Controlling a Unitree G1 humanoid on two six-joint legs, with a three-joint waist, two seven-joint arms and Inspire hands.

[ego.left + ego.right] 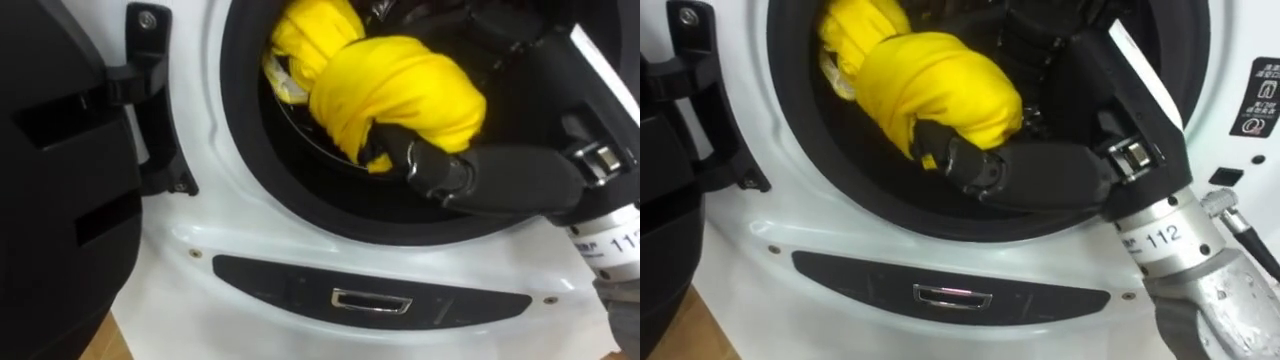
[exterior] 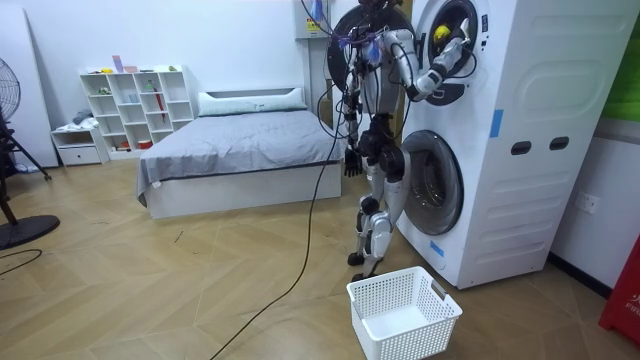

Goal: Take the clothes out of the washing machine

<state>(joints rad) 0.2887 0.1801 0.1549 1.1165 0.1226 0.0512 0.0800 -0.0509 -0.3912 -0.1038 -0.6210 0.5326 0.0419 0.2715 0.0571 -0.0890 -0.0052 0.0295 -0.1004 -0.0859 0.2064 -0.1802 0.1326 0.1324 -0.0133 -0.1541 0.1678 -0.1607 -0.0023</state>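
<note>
Nearest on the floor, a white basket [image 2: 372,318] sits before the washing machine [image 2: 520,200]; beside it the robot stands, left hand [image 2: 352,160] hanging low (grip unreadable); higher, the right hand [image 1: 440,170] clenches a yellow garment [image 1: 400,85] bunched in the upper drum [image 1: 250,120] opening; beyond, a bed [image 2: 240,145].

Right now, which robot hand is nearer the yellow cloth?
Right. The right hand grips the yellow cloth inside the drum; the left hand hangs low by its hip.
</note>
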